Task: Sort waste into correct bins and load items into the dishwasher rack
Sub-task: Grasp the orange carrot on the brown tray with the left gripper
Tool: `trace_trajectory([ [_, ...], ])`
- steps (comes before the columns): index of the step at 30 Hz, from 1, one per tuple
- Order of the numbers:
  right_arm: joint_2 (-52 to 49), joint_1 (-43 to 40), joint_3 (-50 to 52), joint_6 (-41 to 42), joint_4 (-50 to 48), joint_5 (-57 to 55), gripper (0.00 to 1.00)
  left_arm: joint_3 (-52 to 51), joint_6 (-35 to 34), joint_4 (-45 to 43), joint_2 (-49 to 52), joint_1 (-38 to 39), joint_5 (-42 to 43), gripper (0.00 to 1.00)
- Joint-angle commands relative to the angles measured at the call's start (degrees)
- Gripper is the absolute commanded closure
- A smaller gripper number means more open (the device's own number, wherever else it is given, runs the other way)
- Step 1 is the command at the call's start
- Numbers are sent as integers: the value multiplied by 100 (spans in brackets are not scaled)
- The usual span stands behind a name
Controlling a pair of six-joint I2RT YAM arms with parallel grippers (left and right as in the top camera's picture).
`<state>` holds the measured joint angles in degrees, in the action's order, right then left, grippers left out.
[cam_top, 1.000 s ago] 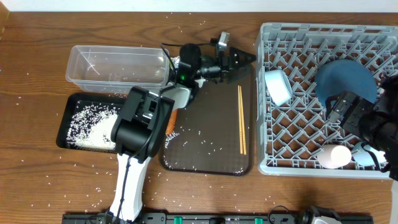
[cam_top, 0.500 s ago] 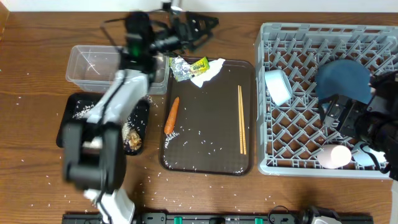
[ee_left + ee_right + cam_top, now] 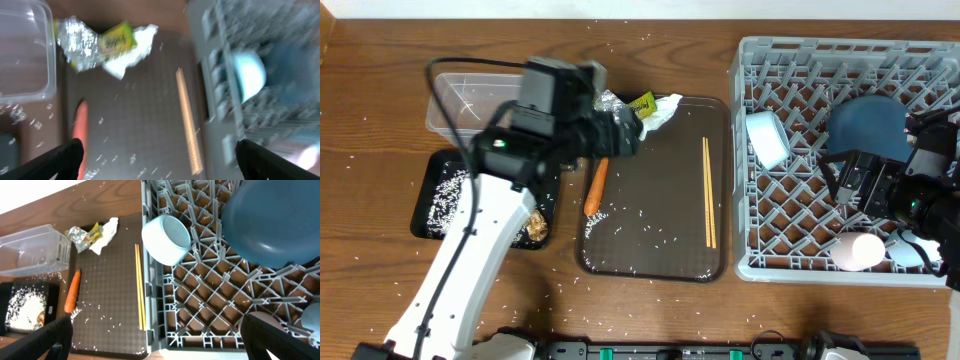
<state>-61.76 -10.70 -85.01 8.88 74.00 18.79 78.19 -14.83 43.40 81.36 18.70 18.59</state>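
An orange carrot and wooden chopsticks lie on the dark brown serving tray. Crumpled foil, a yellow wrapper and a white tissue sit at its far left corner. My left gripper hovers open over that corner, high above the carrot; nothing is between its fingers. The dishwasher rack holds the white bowl, blue dish, pink cup and light blue cup. My right gripper stands open and empty above the rack.
The clear tub stands at the back left. In front of it is the black tray, holding white rice and a brown food lump. Rice grains are scattered over the brown tray and the wooden table.
My left arm has swung from the brown tray's far right corner up and across to its far left corner. The right arm has barely shifted.
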Motion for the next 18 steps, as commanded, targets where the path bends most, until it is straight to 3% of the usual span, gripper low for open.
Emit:
trace_trajectory([
  [1, 24, -48, -33, -83, -11, 79, 1, -203, 732, 317, 175, 140, -636, 2],
  [6, 24, -48, -31, -85, -11, 70, 1, -551, 702, 710, 691, 190, -1561, 2],
  [12, 24, -48, -31, -85, -22, 50, 1, -741, 713, 632, 1545, 269, -1552, 1],
  [17, 24, -48, -31, -85, -39, -63, 1, -743, 708, 356, 2236, 302, -1659, 11],
  [18, 24, -48, -31, -83, -37, -98, 1, -743, 708, 321, 2350, 302, -1648, 17],
])
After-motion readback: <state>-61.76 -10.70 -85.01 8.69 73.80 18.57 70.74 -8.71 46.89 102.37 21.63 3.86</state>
